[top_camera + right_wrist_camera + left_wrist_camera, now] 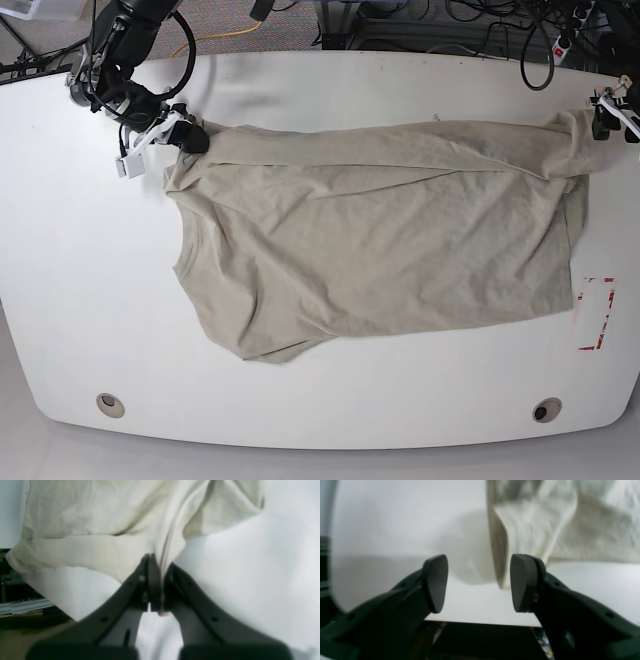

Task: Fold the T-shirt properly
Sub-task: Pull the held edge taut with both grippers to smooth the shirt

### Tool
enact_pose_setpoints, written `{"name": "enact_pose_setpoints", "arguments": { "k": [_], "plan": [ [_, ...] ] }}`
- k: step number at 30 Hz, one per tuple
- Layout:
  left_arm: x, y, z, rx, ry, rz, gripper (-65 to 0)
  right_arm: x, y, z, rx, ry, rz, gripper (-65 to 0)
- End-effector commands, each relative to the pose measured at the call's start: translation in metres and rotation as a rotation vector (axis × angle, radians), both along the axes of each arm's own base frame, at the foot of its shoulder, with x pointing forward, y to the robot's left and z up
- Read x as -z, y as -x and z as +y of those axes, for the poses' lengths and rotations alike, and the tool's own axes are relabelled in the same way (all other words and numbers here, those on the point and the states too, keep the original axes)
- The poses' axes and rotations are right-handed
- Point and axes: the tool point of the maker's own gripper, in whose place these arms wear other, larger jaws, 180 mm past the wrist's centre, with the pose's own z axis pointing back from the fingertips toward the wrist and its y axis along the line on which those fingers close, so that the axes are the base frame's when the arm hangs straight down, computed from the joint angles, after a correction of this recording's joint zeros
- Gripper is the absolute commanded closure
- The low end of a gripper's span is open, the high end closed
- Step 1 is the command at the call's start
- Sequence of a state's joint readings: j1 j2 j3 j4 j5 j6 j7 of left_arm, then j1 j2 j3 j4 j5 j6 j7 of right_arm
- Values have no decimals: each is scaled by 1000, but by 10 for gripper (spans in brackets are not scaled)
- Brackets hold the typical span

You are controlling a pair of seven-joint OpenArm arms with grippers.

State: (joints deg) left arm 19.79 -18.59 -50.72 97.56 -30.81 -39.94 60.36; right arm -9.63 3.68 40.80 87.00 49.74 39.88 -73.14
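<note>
The beige T-shirt (pixel 380 240) lies spread and wrinkled across the white table (pixel 330 80), its far edge folded over in a long band. My right gripper (pixel 190 138) sits at the shirt's far left corner in the base view. In the right wrist view, that gripper (pixel 160 563) is shut on a bunched fold of the T-shirt (pixel 87 530). My left gripper (pixel 598 122) is at the shirt's far right corner. In its own view the left gripper (pixel 479 583) stands open, and the T-shirt's (pixel 545 525) hanging edge lies just beyond the right fingertip (pixel 522 582).
A red-marked label (pixel 595 312) lies on the table at the right, beside the shirt. Two round holes (pixel 110 404) (pixel 545 409) sit near the front edge. Cables and stands crowd the floor behind the table. The table's edge (pixel 482 622) runs just below my left fingers.
</note>
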Motion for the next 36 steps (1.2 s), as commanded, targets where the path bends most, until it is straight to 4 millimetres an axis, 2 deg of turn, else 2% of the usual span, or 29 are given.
{"name": "enact_pose_setpoints", "arguments": {
  "k": [1, 7, 12, 16, 25, 28, 29, 31, 34, 36],
  "plan": [
    [-2, -7, 1, 10, 14, -26, -369, -10, -7, -6, 4, 10, -43, 0],
    [5, -19, -14, 41, 48, -30, -369, -9, -9, 8, -40, 2, -41, 0],
    [8, -26, -22, 44, 73, -45, -369, -10, -9, 8, -40, 0, -43, 0],
    [25, -29, -34, 67, 119, -7, -369, -10, -10, 9, -40, -1, -44, 0],
    [39, -30, -39, 64, 161, 18, -369, -12, -12, 0, -42, 21, -49, 0],
    [39, -44, -54, 114, 171, 9, -364, -12, -12, -1, -41, 22, -48, 0],
    [39, -47, -56, 121, 168, 8, -350, -12, -12, -1, -41, 22, -48, 0],
    [38, -51, -59, 130, 170, 3, -253, -12, -12, -2, -38, 25, -50, 0],
    [37, -54, -62, 137, 171, -3, -25, -13, -12, -5, -35, 31, -50, 0],
    [38, -54, -65, 136, 179, -8, 0, -13, -11, -6, -34, 34, -48, 0]
  ]
}}
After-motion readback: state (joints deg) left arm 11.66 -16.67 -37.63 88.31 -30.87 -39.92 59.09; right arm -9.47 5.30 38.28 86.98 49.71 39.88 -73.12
